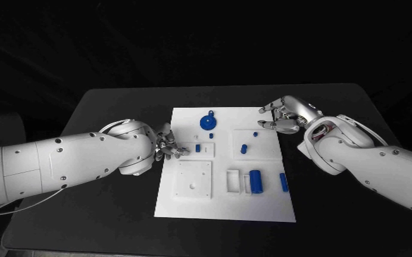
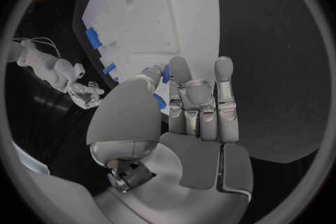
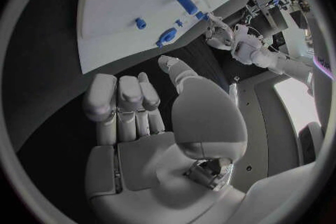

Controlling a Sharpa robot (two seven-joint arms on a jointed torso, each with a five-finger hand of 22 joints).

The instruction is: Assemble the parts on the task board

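The white task board (image 1: 225,203) lies in the middle of the black table. On it are a blue disc part (image 1: 209,121), two small blue pegs (image 1: 211,135) (image 1: 197,147), a blue oval piece (image 1: 244,148), a thick blue cylinder (image 1: 255,181) and a blue bar (image 1: 283,182). My left hand (image 1: 167,144) sits at the board's left edge, fingers straight (image 2: 203,101) and apart from the thumb, holding nothing I can see; a blue piece (image 2: 166,74) lies just past the thumb tip. My right hand (image 1: 283,117) hovers at the board's far right corner, fingers loosely bent (image 3: 126,101), empty.
Raised white square fixtures (image 1: 194,179) and a small white frame (image 1: 233,179) stand on the board's near half. Black table (image 1: 112,221) surrounds the board on all sides. My right hand (image 2: 84,92) also appears in the left wrist view.
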